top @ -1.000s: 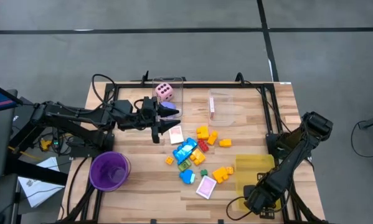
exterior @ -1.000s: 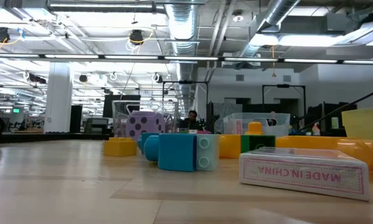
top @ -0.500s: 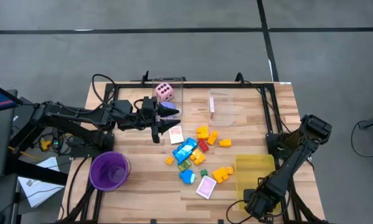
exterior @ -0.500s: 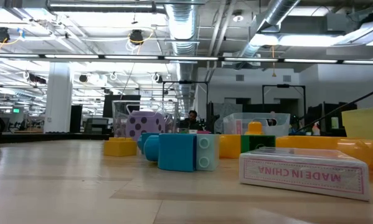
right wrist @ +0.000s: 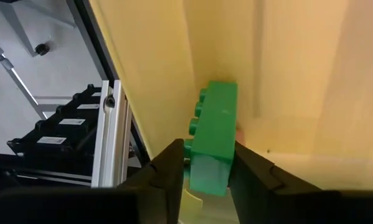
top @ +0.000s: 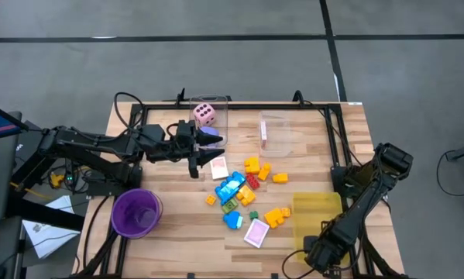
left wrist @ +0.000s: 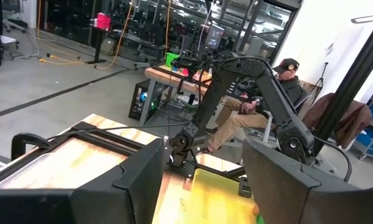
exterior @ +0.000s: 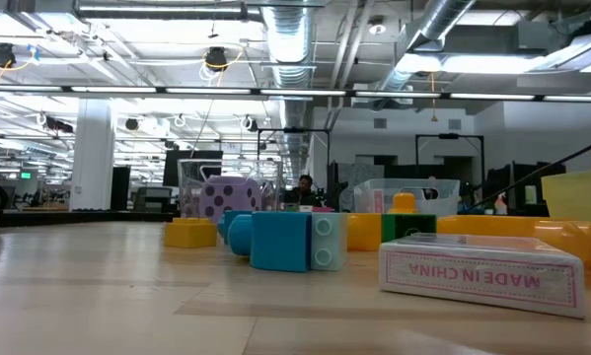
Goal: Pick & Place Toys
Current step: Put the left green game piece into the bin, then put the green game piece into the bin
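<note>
Wooden slats of the table (top: 170, 232) fill the centre of the high view, with loose toys (top: 239, 192) heaped mid-frame and a yellow tray (top: 313, 209) at lower right. The right end effector (right wrist: 206, 177) is seen at the tray's near corner, its fingers clasped on a green block (right wrist: 212, 138), which stands between them against the tray's yellow wall. Release is judged the step in hand; it is best done low inside the tray, so the block is not tipped over the rim. The left end effector (top: 194, 159) hangs left of the heap, fingers parted, empty.
</note>
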Tool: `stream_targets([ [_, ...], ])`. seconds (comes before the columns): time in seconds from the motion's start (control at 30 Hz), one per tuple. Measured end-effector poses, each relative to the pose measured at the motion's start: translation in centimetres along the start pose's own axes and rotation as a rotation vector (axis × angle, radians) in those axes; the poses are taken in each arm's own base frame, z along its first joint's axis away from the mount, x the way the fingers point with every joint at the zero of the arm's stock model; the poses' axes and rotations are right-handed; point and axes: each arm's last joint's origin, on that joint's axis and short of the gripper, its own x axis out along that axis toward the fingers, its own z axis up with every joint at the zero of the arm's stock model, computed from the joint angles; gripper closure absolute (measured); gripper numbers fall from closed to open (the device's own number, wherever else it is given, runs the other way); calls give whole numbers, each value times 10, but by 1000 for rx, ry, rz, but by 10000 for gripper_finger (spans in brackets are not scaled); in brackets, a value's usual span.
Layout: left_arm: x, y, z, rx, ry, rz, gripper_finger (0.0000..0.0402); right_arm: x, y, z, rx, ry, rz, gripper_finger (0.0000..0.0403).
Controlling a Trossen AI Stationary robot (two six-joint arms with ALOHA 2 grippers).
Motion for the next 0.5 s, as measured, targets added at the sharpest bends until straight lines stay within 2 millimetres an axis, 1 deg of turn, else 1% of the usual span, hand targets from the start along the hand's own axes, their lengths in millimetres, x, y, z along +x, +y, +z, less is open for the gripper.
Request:
stream_targets([
  [0.23, 0, 0, 0, -1, -4, -2, 189, 0, 0, 0, 0, 0, 1, 227],
  [0.5, 0, 0, 0, -1, -3, -5, 189, 0, 0, 0, 8, 0, 0, 179],
])
